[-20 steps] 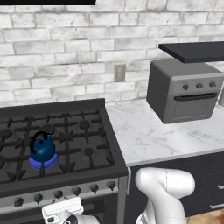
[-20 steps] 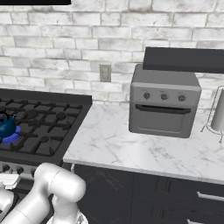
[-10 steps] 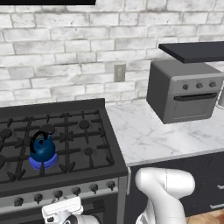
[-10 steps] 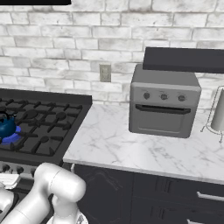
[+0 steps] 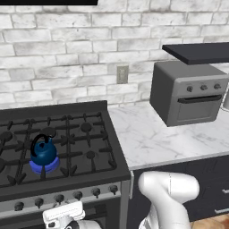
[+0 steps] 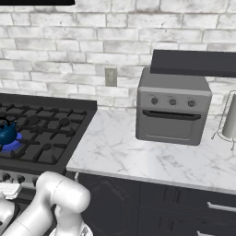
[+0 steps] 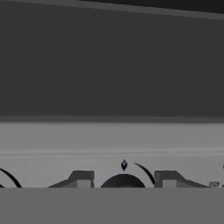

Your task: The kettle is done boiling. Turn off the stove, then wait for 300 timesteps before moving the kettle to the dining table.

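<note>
The dark-blue kettle (image 5: 44, 152) (image 6: 6, 132) stands upright on a front-left burner of the black stove (image 5: 85, 152) (image 6: 50, 138), with a blue flame ringing its base. My gripper (image 7: 124, 178) is low in front of the stove's knob row (image 5: 58, 198). In the hand view one round dark knob (image 7: 123, 181) sits between its two fingers (image 7: 81, 178), which are open on either side of it. The white hand (image 5: 63, 214) shows just below the knobs. The dining table is out of view.
A marble counter (image 5: 156, 138) runs right of the stove. It carries a grey toaster oven (image 5: 188, 91) (image 6: 171, 108) under a dark shelf (image 6: 193, 62). A wire rack (image 6: 227, 117) stands at the far right, with the brick wall behind.
</note>
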Controlling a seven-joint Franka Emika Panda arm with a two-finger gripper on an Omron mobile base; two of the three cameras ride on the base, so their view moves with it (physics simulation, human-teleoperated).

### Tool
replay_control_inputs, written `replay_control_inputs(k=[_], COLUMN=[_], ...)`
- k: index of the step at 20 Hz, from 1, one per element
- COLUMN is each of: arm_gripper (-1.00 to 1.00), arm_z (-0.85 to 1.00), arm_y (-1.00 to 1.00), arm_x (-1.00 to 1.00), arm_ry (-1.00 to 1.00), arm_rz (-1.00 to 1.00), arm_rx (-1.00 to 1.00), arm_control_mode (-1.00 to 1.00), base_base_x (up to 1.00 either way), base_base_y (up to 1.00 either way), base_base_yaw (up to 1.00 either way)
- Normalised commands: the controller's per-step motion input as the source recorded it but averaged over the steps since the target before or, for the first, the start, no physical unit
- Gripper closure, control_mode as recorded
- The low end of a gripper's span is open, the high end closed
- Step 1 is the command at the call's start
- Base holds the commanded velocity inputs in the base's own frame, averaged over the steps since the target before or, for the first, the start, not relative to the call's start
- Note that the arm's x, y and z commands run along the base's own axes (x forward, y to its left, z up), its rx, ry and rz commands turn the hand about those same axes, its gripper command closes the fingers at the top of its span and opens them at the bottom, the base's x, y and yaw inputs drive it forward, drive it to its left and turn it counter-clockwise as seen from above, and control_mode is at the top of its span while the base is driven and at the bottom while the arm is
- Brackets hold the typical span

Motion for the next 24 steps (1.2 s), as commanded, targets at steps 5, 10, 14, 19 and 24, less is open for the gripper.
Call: replay_control_inputs(k=[5, 10, 14, 19, 24], arm_gripper=[1.00, 1.00, 1.00, 1.00, 1.00], arm_z=[-0.37, -0.47, -0.34, -0.15, 0.00], arm_y=[-0.01, 0.00, 0.00, 0.00, 0.04], arm_x=[0.01, 0.00, 0.00, 0.00, 0.01], arm_ry=[-0.09, -0.11, -0.02, 0.00, 0.00], arm_rz=[0.00, 0.00, 0.00, 0.00, 0.00], arm_rx=[0.36, 0.38, 0.29, 0.25, 0.16], arm_control_mode=[-1.00, -1.00, -1.00, -1.00, -1.00], base_base_x=[0.00, 0.00, 0.00, 0.00, 0.00], base_base_y=[0.00, 0.00, 0.00, 0.00, 0.00], base_base_yaw=[0.00, 0.00, 0.00, 0.00, 0.00])
